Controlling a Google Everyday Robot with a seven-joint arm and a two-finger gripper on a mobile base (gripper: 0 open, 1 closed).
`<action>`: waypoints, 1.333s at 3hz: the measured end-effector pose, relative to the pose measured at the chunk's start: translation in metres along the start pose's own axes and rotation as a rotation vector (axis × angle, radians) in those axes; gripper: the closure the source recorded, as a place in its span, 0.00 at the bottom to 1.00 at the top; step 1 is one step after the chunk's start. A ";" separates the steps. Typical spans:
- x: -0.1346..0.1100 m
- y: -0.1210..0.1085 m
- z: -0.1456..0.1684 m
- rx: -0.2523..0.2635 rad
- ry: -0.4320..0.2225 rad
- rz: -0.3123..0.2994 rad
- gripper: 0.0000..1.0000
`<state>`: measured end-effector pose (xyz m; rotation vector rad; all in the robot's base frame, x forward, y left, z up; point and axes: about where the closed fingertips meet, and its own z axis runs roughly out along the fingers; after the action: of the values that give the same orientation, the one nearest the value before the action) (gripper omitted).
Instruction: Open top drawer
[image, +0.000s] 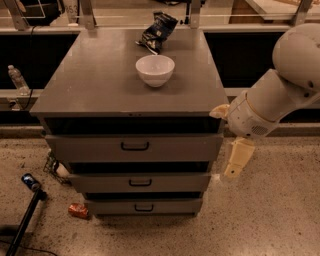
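The grey three-drawer cabinet (100, 90) stands in the middle of the camera view. Its top drawer (90, 148) is the widest front panel, with a small dark bar handle (135, 146) at its centre, and sits about flush with a dark gap above it. My gripper (228, 136) is at the cabinet's right side, level with the top drawer's right end and well right of the handle. It is open and empty: one cream finger (219, 111) is by the top's right corner, the other (237, 159) hangs lower.
A white bowl (155, 69) and a dark snack bag (157, 31) sit on the cabinet top. Two narrower drawers (135, 182) lie below. A water bottle (17, 80) stands on the left ledge. A red can (78, 210) and a black pole (25, 220) lie on the floor at left.
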<state>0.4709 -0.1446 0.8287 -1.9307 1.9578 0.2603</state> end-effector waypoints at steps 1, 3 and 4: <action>0.000 0.000 0.022 -0.002 -0.026 -0.024 0.00; -0.011 -0.003 0.075 -0.011 -0.100 -0.130 0.00; -0.016 -0.011 0.097 0.009 -0.117 -0.147 0.00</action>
<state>0.4945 -0.0926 0.7482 -1.9951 1.7308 0.3155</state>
